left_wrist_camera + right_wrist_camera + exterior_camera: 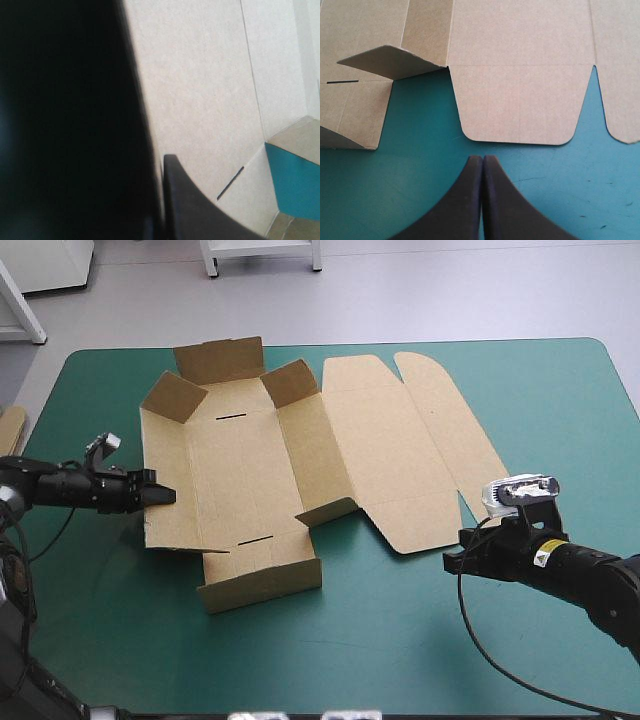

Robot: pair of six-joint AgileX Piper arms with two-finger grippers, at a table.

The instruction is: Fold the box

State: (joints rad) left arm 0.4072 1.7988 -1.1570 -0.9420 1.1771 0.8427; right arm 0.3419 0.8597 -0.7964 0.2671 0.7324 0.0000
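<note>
The brown box (250, 470) lies open in the middle of the teal-green table. Its far end flaps and near end wall are raised, and its lid (400, 455) lies flat to the right. My left gripper (166, 496) is at the box's left side panel, shut on the board. In the left wrist view that gripper (162, 159) has the sheet (200, 75) pinched between a dark finger and the finger (190, 205) on the inner face. My right gripper (452, 562) is held shut above the cover, just short of the lid's rounded near flap (520, 105), its tips (482, 160) meeting in an arch.
An edge of more brown board (10, 425) shows at the table's left edge. Bare teal-green cover (380, 640) stretches along the near side between the two arms.
</note>
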